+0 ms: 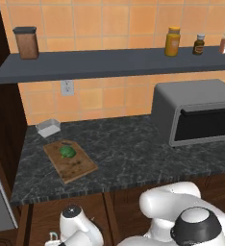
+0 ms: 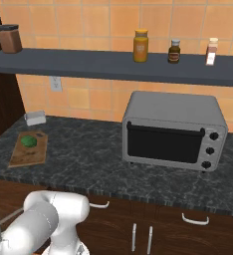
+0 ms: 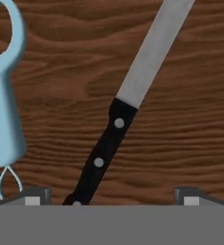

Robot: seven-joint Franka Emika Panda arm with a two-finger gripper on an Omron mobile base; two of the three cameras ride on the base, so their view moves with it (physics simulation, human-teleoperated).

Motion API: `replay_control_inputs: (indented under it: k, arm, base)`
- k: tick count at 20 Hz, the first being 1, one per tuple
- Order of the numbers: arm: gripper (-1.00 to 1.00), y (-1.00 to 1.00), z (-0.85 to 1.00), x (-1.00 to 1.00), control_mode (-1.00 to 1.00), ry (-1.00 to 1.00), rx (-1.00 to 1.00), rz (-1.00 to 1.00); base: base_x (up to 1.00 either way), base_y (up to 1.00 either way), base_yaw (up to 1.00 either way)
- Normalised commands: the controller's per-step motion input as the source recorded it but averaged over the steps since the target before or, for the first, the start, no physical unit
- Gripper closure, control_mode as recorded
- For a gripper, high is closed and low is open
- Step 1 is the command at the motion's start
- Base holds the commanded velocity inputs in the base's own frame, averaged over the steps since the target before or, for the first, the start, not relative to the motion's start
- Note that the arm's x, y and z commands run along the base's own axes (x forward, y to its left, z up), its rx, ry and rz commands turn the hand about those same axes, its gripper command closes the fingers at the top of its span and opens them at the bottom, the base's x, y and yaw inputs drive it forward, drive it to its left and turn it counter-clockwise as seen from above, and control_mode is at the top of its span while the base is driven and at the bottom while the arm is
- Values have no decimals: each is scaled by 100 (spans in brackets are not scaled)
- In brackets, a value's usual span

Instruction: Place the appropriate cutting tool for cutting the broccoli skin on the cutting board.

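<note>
Two finger tips stand apart, holding nothing; gripper (image 3: 111,194) hovers over knife (image 3: 123,110) on dark wood beside peeler (image 3: 4,95) | progress: early; grasp and carry remain | cutting board (image 1: 78,168) bears only broccoli (image 1: 67,152) | room: speckled dark counter (image 1: 129,149), tray (image 1: 48,127), toaster oven (image 1: 201,115), shelf (image 1: 109,62), orange tiles

Two cameras ride behind the arm, one on each side, both looking forward and down across the dark stone surface (image 1: 129,149) toward the tiled wall. They share the cutting board (image 1: 70,161), the toaster oven (image 2: 172,130) and the shelf (image 2: 113,64), seen from a fair way back. The third camera sits on the hand and looks along the gripper (image 3: 111,197), very close over a wood-grain panel, with the knife (image 3: 126,103) lying just ahead between the wide-set tips.
</note>
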Motion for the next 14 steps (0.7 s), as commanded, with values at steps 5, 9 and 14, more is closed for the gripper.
replay_control_inputs:
  k: [5, 9, 14]
  arm:
    - [-100, 25, -27, 17, -100, 0, 0, 0]
    - [-100, 15, -25, 13, -100, 1, 0, 1]
    - [-100, 5, -32, 3, -100, 1, 0, 1]
  base:
    - [0, 0, 0]
    - [0, 0, 0]
    - [0, 0, 0]
